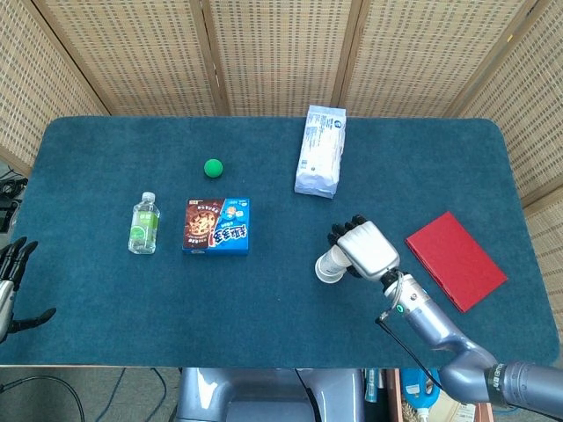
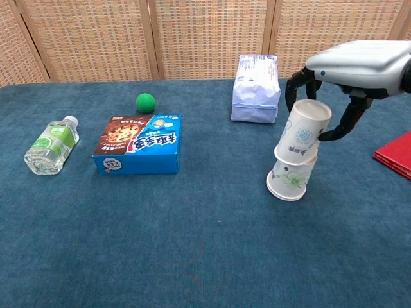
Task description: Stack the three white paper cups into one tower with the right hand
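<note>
Two white paper cups stand upside down right of the table's middle. The lower cup [image 2: 288,181] has a green flower print and rests on the blue cloth. The upper cup [image 2: 304,131], with a blue print, sits over it, leaning slightly right. My right hand [image 2: 350,64] reaches in from the right and grips the upper cup around its raised base, fingers behind and thumb in front. From above, the right hand [image 1: 365,249] covers most of the cups [image 1: 329,266]. I cannot make out a third cup. My left hand [image 1: 12,283] hangs off the table's left edge, fingers apart, holding nothing.
A white packet [image 2: 256,88] lies behind the cups. A blue cookie box [image 2: 138,144], a green ball [image 2: 146,101] and a lying water bottle [image 2: 51,144] are to the left. A red book [image 1: 455,259] lies to the right of the hand.
</note>
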Robot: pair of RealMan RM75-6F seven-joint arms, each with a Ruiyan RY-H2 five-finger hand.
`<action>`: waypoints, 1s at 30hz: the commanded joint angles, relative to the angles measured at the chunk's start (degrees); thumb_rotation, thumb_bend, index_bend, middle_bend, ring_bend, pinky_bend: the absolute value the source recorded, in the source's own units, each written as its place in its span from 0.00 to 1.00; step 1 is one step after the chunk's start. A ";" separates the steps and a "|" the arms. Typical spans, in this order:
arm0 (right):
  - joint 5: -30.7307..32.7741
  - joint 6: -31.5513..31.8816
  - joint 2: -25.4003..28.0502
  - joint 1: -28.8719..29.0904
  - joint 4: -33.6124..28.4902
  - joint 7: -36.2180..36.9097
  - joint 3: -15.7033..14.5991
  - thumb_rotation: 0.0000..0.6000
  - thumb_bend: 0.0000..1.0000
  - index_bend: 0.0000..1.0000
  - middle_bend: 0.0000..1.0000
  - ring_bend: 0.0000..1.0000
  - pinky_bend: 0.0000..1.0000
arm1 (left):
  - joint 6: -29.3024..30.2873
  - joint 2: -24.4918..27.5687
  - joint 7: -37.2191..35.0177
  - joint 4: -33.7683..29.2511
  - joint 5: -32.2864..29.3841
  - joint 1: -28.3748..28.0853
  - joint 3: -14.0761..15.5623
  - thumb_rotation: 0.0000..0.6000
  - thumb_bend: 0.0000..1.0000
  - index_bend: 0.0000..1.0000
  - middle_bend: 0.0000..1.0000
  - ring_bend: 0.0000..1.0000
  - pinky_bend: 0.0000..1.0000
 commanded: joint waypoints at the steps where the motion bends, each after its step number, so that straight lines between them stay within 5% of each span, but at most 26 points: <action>1: 1.97 -0.92 0.75 0.37 -0.78 -1.49 -0.35 1.00 0.27 0.23 0.17 0.30 0.34 | -0.08 0.01 0.04 -0.02 -0.04 -0.04 -0.01 1.00 0.13 0.00 0.00 0.00 0.00; 13: 3.04 -0.01 1.88 0.28 -2.32 -2.87 -0.90 1.00 0.25 0.20 0.12 0.28 0.33 | -0.01 0.01 0.08 0.02 0.09 0.00 0.07 1.00 0.13 0.00 0.00 0.00 0.00; 17: 2.20 1.24 2.72 -0.52 -3.33 -2.37 -1.22 1.00 0.24 0.20 0.12 0.26 0.28 | -0.03 0.02 -0.03 0.07 0.11 0.00 0.08 1.00 0.13 0.00 0.00 0.00 0.00; 20: -0.09 3.35 4.23 -2.29 -4.47 -0.66 -2.07 1.00 0.13 0.19 0.08 0.15 0.17 | -0.05 0.10 -0.26 0.06 0.03 -0.01 0.02 1.00 0.13 0.00 0.00 0.00 0.00; 23: -4.56 7.58 6.25 -6.01 -4.89 2.98 -4.12 1.00 0.00 0.08 0.00 0.01 0.01 | 0.24 0.16 -0.77 0.26 0.24 0.05 -0.06 1.00 0.13 0.00 0.00 0.00 0.00; 30: -17.48 25.35 6.68 -20.42 3.20 19.14 -11.30 1.00 0.00 0.00 0.00 0.00 0.00 | 0.74 0.21 -2.28 0.86 1.71 0.41 0.54 1.00 0.13 0.00 0.00 0.00 0.00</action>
